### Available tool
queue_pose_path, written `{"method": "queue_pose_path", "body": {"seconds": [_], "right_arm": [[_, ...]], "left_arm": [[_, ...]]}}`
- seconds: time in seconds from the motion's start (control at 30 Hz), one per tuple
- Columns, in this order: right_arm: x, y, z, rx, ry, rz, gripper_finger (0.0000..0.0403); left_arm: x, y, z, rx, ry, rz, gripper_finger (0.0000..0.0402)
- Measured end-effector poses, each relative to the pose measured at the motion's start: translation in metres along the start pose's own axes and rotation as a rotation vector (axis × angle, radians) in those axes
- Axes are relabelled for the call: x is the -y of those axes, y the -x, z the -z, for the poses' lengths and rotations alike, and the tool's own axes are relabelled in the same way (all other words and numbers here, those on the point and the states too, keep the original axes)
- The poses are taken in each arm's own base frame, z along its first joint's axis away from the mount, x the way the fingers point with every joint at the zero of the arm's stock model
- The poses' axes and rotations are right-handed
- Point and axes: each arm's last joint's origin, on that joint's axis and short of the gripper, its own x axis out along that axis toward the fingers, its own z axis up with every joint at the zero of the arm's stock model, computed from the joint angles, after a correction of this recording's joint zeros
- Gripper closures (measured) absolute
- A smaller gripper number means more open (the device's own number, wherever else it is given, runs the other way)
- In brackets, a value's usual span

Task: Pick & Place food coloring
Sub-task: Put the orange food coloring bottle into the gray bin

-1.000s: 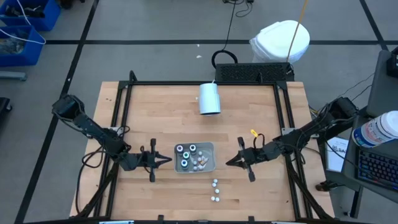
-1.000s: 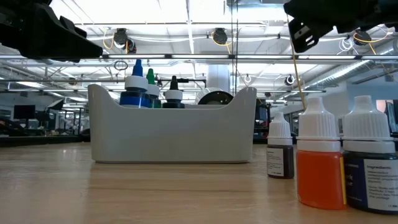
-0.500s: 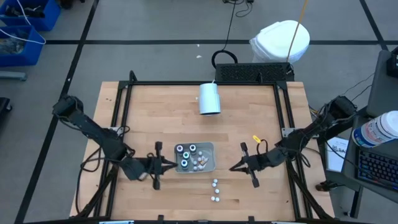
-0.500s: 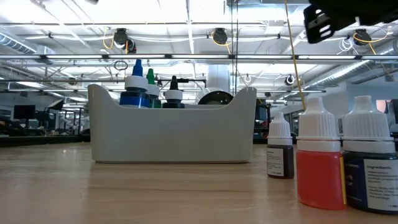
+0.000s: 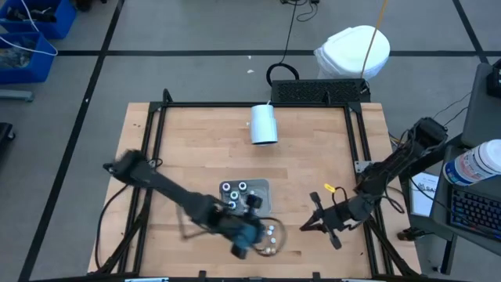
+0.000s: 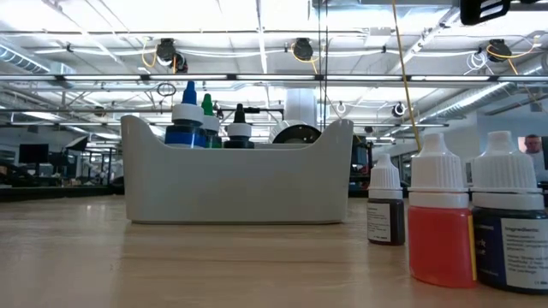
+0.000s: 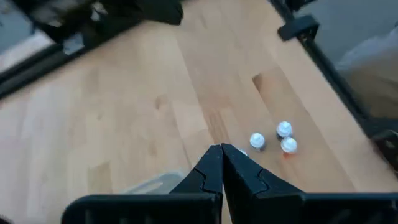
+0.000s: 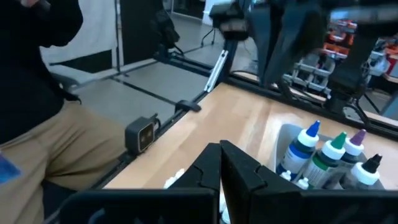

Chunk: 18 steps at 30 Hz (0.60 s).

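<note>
Food coloring bottles (image 5: 270, 233) stand loose on the tabletop (image 5: 203, 145) beside the grey tray (image 5: 262, 188) in the high view; the left pincer (image 5: 252, 244) has swung over them, pressed together, empty. The right pincer (image 5: 307, 227), also pressed together, has drawn toward the near edge. Low view: three bottles stand right of the tray (image 6: 238, 180). Left wrist view: white caps (image 7: 285, 129) just ahead, so a pick seems imminent.
</note>
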Motion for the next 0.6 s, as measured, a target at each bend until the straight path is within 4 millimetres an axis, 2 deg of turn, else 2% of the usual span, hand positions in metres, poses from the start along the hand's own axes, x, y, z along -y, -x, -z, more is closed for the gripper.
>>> {"method": "queue_pose_path", "body": {"seconds": [0.13, 0.3, 0.43, 0.6], "right_arm": [[-0.003, 0.005, -0.001, -0.021, 0.013, -0.023, 0.0403], [-0.008, 0.009, -0.001, -0.03, 0.022, -0.049, 0.0403], [-0.011, 0.01, 0.0, -0.042, 0.032, -0.062, 0.0403], [-0.011, 0.01, 0.003, -0.074, 0.048, -0.065, 0.0403]], "left_arm": [[-0.014, -0.046, -0.01, -0.126, 0.039, 0.012, 0.0391], [-0.029, -0.087, -0.004, -0.21, -0.009, 0.078, 0.0386], [-0.03, -0.097, 0.004, -0.234, -0.087, 0.162, 0.0345], [-0.024, -0.099, 0.007, -0.238, -0.081, 0.191, 0.0257]]}}
